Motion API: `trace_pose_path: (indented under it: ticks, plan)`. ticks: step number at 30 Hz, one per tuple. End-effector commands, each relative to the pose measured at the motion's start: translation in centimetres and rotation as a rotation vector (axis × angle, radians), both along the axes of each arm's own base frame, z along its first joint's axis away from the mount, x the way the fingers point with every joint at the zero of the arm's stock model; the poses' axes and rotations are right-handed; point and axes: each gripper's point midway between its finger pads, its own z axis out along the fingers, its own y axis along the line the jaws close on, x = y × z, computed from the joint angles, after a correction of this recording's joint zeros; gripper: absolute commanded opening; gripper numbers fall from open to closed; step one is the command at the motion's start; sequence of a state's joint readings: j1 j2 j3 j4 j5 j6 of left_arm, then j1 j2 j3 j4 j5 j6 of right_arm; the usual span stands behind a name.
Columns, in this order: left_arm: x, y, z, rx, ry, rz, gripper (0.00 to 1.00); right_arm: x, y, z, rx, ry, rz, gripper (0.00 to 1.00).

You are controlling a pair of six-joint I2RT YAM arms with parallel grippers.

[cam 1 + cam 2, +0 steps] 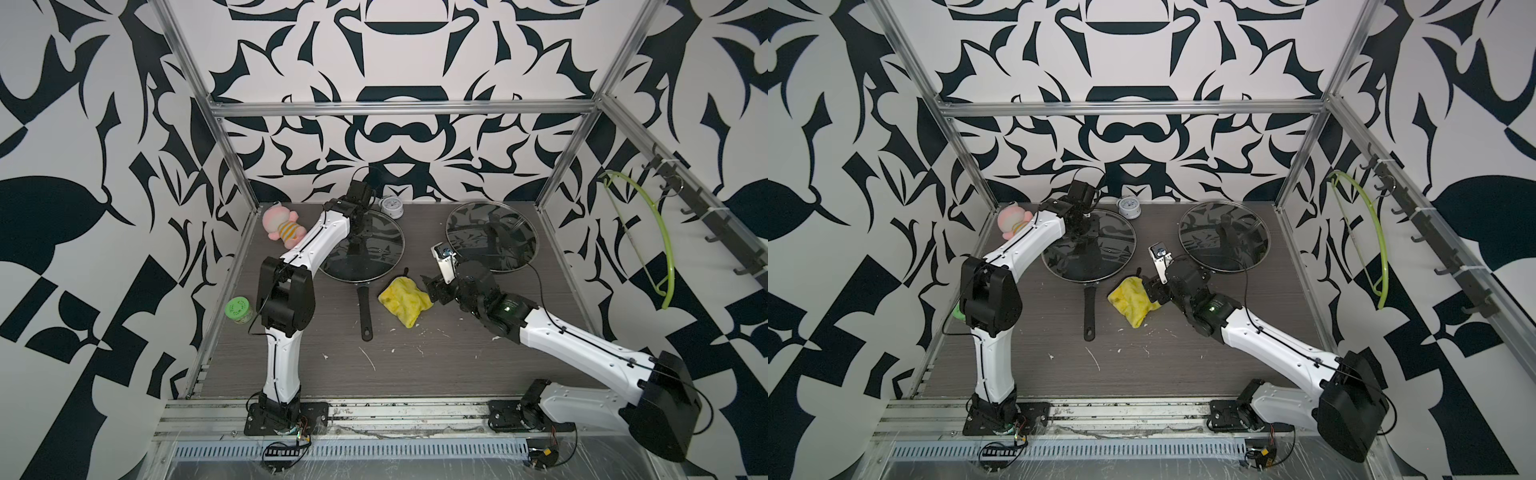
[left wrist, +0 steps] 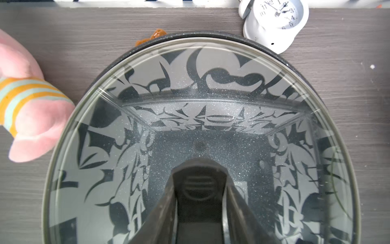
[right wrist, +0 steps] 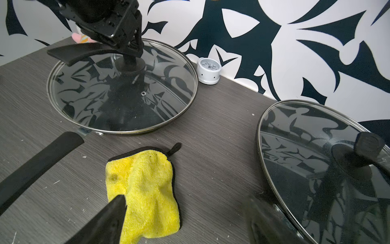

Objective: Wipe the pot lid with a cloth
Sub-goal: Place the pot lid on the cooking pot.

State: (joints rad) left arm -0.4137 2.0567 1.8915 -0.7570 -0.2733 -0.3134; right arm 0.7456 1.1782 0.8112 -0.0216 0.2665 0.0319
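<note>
Left gripper [image 3: 132,45] straddles the handle [image 3: 69,52] of the lid [image 3: 95,101] on the pan [image 2: 109,63] — to steady it, I'd guess (clamped or not, I can't tell). Right gripper [image 3: 184,198] gapes wide, empty, at the edge of the cloth [image 3: 147,186], crumpled on the table [image 3: 211,126] beside the pan's handle [image 3: 38,162] — poised to pinch.

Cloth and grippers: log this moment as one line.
cloth: crumpled on table, not gripped | right gripper: open, at cloth edge | left gripper: straddling pan-lid handle, grip unclear
</note>
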Motion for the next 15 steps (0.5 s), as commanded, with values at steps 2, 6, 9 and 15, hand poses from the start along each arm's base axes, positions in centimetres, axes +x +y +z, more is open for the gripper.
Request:
trace_pose_path:
  ticks: [2,6,9,15]
  plan:
    - [-0.1,-0.1,-0.7,0.015,0.035,-0.002,0.50,0.4,-0.3,2.6,0.059,-0.055,-0.026,0.88]
    - [-0.6,-0.2,-1.7,0.008,0.069,-0.006,0.49,0.5,-0.4,2.5,0.058,-0.053,-0.031,0.88]
    - [-1.2,0.0,-2.2,0.020,0.101,-0.006,0.44,0.6,-0.4,2.4,0.058,-0.051,-0.032,0.88]
    - [-0.7,-0.1,-1.9,0.016,0.082,-0.011,0.28,0.8,-0.3,2.4,0.061,-0.050,-0.030,0.87]
